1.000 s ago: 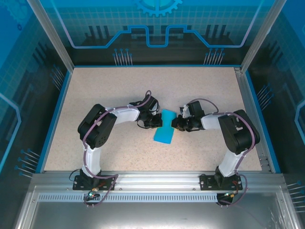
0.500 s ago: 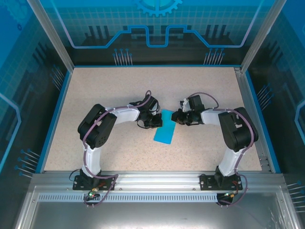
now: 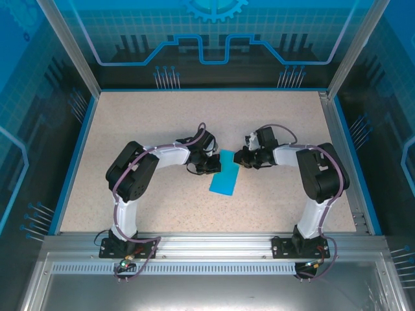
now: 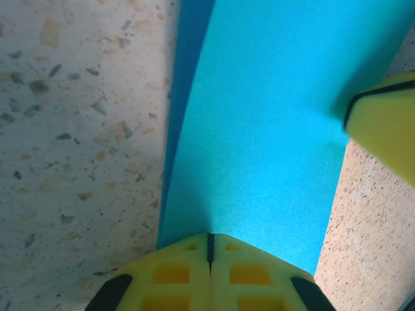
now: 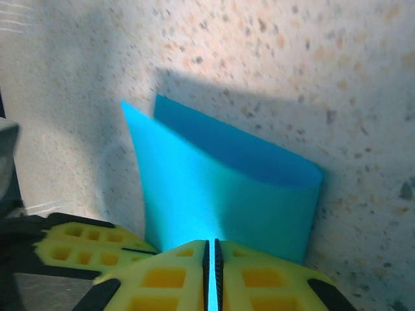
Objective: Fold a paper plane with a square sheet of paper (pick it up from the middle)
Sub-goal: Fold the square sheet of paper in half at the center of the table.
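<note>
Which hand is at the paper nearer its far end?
The right hand, at the far corner of the paper; the left hand pinches farther down the opposite edge.

folded teal-blue paper [image 3: 225, 173] near the middle of the table [image 3: 130, 116]

a plain, smooth teal-blue sheet doubled over into a long narrow strip. two layers show, a lighter leaf in front and a darker one behind, their edges slightly offset. it sits just right of the table's centre on a slant, far end toward the table's right side, near end toward its left. the far end curves and throws a shadow on the table. there the fingers of the right gripper [image 5: 211, 249] sit slightly open, not pinching it. the closed tips of the left gripper [image 4: 209, 243] meet its other long edge.
</note>
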You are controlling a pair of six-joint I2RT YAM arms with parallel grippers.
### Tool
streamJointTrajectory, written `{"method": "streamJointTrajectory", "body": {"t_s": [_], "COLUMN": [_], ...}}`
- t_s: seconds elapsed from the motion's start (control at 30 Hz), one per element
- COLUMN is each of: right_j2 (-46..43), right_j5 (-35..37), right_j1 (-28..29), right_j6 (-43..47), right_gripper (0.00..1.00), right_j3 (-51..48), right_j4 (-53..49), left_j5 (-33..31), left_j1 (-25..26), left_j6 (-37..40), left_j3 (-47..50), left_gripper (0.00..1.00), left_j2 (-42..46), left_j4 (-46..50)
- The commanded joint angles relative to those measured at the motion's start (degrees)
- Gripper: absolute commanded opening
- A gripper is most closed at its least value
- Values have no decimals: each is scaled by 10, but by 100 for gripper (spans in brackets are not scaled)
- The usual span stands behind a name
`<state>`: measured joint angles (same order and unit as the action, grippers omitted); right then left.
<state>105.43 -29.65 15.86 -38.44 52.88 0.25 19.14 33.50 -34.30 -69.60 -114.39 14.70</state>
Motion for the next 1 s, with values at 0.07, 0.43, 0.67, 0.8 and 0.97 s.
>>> {"method": "streamJointTrajectory", "body": {"t_s": [0.07, 0.43, 0.67, 0.8, 0.97], "right_j2": [-1, 65, 26, 12, 35], "right_j5": [-20, 12, -14, -38, -35], "right_j1": [-25, -27, -32, -43, -48], "right_j6": [19, 17, 10, 2, 1], "right_gripper": [14, 13, 14, 14, 13], "right_j3": [35, 29, 51, 70, 86], "right_j4": [-34, -34, -50, -52, -64], "left_j5": [-9, -9, -9, -9, -9], "left_j1": [3, 3, 3, 3, 3], "left_j6": [14, 15, 16, 17, 16], "left_j3": [11, 11, 11, 12, 12], "left_gripper": [0, 0, 0, 0, 0], "left_j2": [-24, -22, -22, -21, -21], "left_j4": [33, 35, 36, 37, 35]}}
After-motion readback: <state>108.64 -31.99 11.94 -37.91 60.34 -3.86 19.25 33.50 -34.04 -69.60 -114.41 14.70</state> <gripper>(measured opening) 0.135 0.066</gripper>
